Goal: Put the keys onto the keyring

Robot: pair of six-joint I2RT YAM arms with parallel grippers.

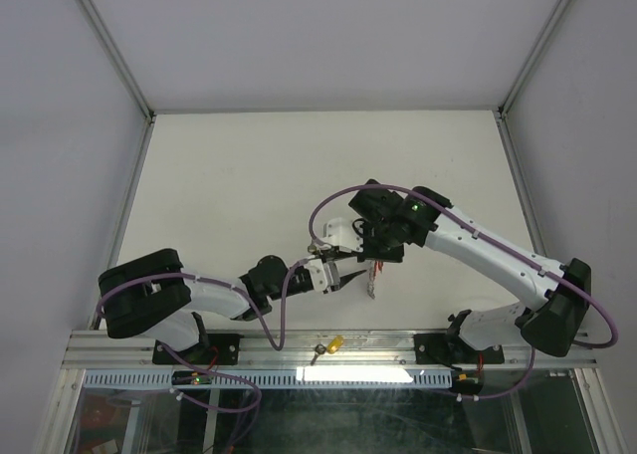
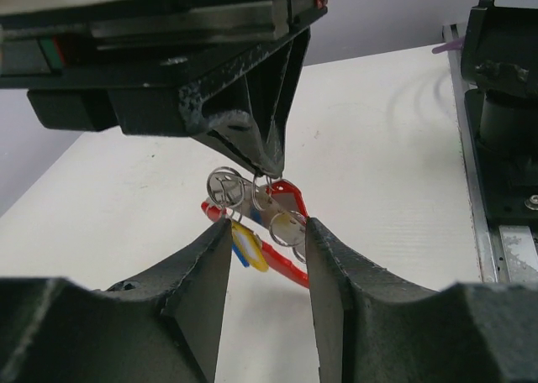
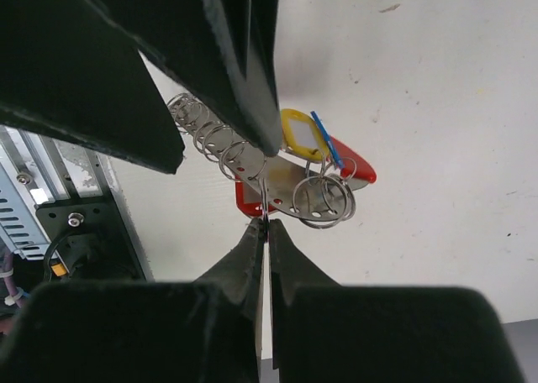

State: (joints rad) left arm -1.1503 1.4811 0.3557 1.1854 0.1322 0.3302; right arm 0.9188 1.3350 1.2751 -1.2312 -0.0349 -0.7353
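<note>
The keyring [image 3: 307,190], a red band with a silver plate and a row of metal rings, hangs above the table. My right gripper [image 3: 266,225] is shut on one of its rings from above. Two keys hang from it, one with a yellow tag [image 3: 298,131] and one with a blue tag [image 3: 324,142]. In the left wrist view my left gripper [image 2: 267,228] is open, its tips on either side of the keyring [image 2: 286,261] just beyond them, and the right gripper [image 2: 269,170] pinches a ring. From above, both grippers meet at the keyring [image 1: 371,281]. Another key with a yellow tag [image 1: 330,345] lies on the front rail.
The white table [image 1: 299,165] is walled on the left, back and right. A metal rail [image 1: 139,349] runs along the near edge between the two arm bases. Purple cables [image 1: 328,210] loop over both arms.
</note>
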